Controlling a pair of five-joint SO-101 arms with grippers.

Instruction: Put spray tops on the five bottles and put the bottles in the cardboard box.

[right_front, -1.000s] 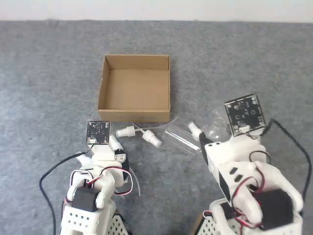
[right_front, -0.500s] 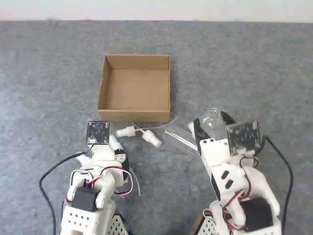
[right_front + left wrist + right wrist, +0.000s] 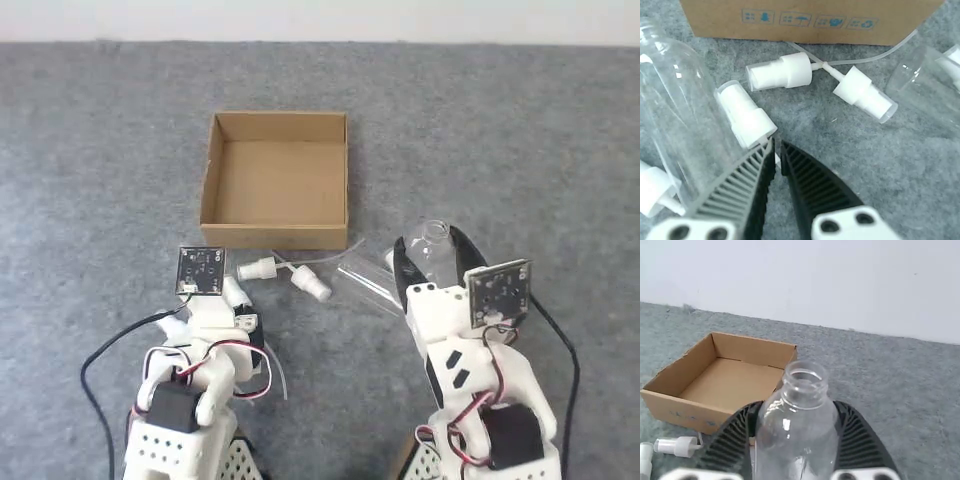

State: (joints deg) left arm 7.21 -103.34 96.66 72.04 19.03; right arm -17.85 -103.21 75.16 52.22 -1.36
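My right gripper (image 3: 428, 242) is shut on a clear bottle (image 3: 801, 390) that stands upright with an open neck and no spray top, to the right of the cardboard box (image 3: 275, 180). The box is empty (image 3: 725, 377). My left gripper (image 3: 776, 147) is low over the carpet in front of the box, shut, with nothing clearly between its fingers. Just ahead of its tips lies a white spray top (image 3: 745, 117), beside a lying clear bottle (image 3: 675, 115). Two more spray tops (image 3: 782, 72) (image 3: 862, 95) lie near the box's front wall.
Another clear bottle (image 3: 370, 285) lies on the grey carpet between the two arms, with a spray top (image 3: 397, 265) next to it. A thin dip tube trails from the tops along the box's front. The carpet left and right of the box is bare.
My right arm has swung left and turned the bottle upright, so its neck now points up near the box's right front corner. The left arm has not moved.
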